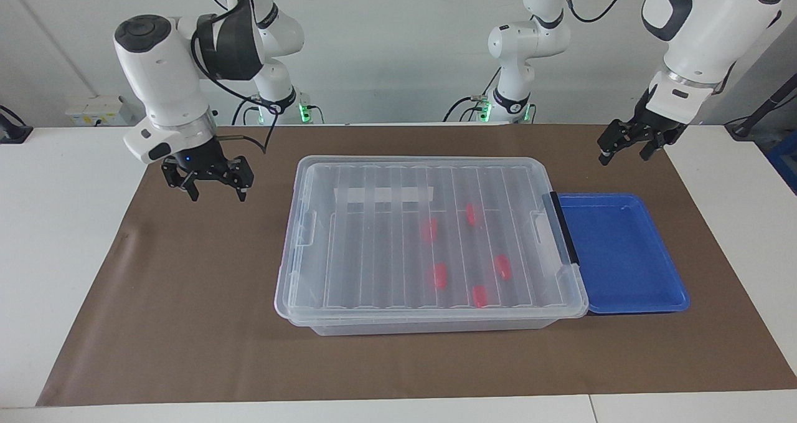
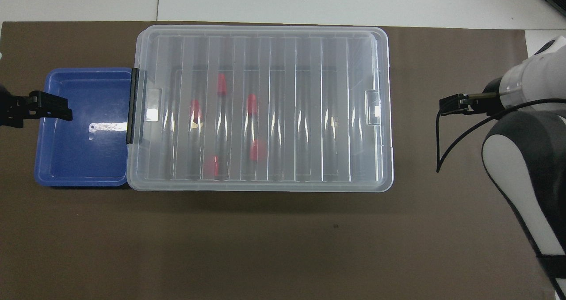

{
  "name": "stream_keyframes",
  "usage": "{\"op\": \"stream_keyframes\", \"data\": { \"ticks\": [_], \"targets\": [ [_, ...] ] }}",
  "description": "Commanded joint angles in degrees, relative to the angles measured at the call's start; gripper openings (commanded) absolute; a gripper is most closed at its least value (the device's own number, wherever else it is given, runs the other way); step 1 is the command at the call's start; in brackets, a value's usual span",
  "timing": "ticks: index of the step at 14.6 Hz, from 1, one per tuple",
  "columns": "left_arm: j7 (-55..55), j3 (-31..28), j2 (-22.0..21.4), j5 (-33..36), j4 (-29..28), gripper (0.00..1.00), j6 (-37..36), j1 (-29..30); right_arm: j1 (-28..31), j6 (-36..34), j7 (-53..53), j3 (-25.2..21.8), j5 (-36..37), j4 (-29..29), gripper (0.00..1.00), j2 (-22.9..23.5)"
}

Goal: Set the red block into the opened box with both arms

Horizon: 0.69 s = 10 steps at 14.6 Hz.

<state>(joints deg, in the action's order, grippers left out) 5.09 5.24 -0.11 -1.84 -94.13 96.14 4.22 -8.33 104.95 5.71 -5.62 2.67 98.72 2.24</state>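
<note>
The box [image 1: 297, 298] [image 2: 384, 114] stands mid-mat with its ribbed clear lid [image 1: 373, 236] lying flat on it. Several identical red blocks show through the lid, among them one [image 1: 428, 230] [image 2: 252, 104] near the middle and one [image 1: 479, 296] [image 2: 221, 84] farthest from the robots. My right gripper [image 1: 216, 192] hangs open and empty above the mat, off the box's end toward the right arm's end of the table. Its fingers are visible beside the arm in the overhead view. My left gripper [image 1: 624, 152] [image 2: 57, 108] waits open and empty, raised over the blue tray's outer edge.
A blue tray [image 1: 622, 255] [image 2: 79, 158] lies against the box's black-latched end [image 1: 563, 230], toward the left arm's end. A brown mat [image 1: 187, 323] covers the table's middle. The right arm's cable [image 2: 442, 136] dangles over the mat.
</note>
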Motion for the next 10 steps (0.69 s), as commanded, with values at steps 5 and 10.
{"op": "stream_keyframes", "data": {
  "ticks": [5, 10],
  "targets": [
    [-1.05, 0.21, -1.56, -1.14, -1.23, 1.0, -0.43, 0.44, 3.41, -16.88, 1.32, 0.26, -1.43, -9.77, 1.0, -1.18],
    [-1.05, 0.21, -1.56, -1.14, -1.23, 1.0, -0.43, 0.44, 3.67, -16.1, 1.15, 0.26, -2.92, -7.76, 1.0, -2.49]
  ]
}}
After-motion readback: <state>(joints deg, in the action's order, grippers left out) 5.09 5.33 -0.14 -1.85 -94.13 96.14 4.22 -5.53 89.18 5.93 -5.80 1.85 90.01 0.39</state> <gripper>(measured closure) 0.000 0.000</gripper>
